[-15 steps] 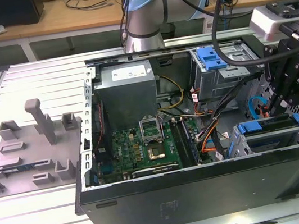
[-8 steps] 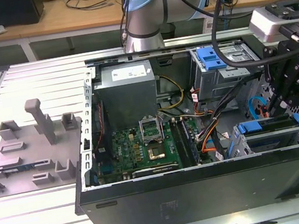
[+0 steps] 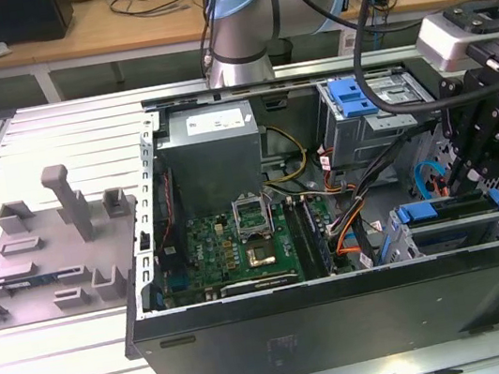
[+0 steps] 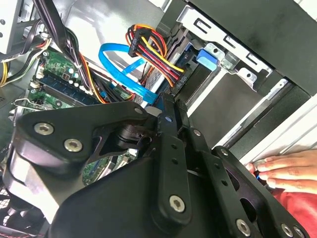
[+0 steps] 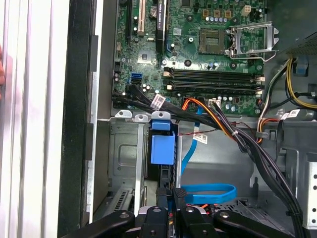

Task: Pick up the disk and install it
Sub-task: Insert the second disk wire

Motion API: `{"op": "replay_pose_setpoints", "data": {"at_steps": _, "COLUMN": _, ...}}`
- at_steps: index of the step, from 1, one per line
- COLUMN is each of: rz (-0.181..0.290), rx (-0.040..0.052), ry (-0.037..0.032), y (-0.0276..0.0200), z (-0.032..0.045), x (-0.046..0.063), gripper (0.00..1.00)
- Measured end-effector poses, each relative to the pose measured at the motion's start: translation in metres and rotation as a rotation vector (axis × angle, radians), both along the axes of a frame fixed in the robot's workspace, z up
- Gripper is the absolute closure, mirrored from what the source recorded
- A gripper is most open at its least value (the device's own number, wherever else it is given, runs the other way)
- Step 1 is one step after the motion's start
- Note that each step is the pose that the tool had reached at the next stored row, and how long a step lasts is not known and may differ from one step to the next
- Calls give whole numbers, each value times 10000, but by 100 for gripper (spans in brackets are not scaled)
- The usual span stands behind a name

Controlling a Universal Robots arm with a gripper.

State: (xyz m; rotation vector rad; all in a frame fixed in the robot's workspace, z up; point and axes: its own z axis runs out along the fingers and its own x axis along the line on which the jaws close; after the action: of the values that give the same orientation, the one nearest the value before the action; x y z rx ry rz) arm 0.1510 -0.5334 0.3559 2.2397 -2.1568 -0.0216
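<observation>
The black claw (image 5: pixel 171 198) sits low over the metal drive cage (image 5: pixel 126 158) of the open computer case (image 3: pixel 346 314), its slim fingers nearly together, pinching the edge of the disk (image 5: pixel 162 148) — blue plastic rail showing, already slotted upright in the cage. One green motherboard (image 5: pixel 198 49) lies just beyond the cage — one glossy blue ribbon cable (image 5: pixel 208 193) loops beside the claw.

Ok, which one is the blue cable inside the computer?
Look inside the open computer case, toward the exterior view's right end, next to the drive cage. The blue cable loops there: flat like a ribbon and plain light blue, while the wires around it are thin, bundled, and black, orange or yellow.
</observation>
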Motion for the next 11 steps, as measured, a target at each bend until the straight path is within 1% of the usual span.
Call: {"op": "replay_pose_setpoints", "data": {"at_steps": 11, "rz": 1, "rx": 1, "ry": -1, "y": 0, "z": -27, "x": 0, "gripper": 84}}
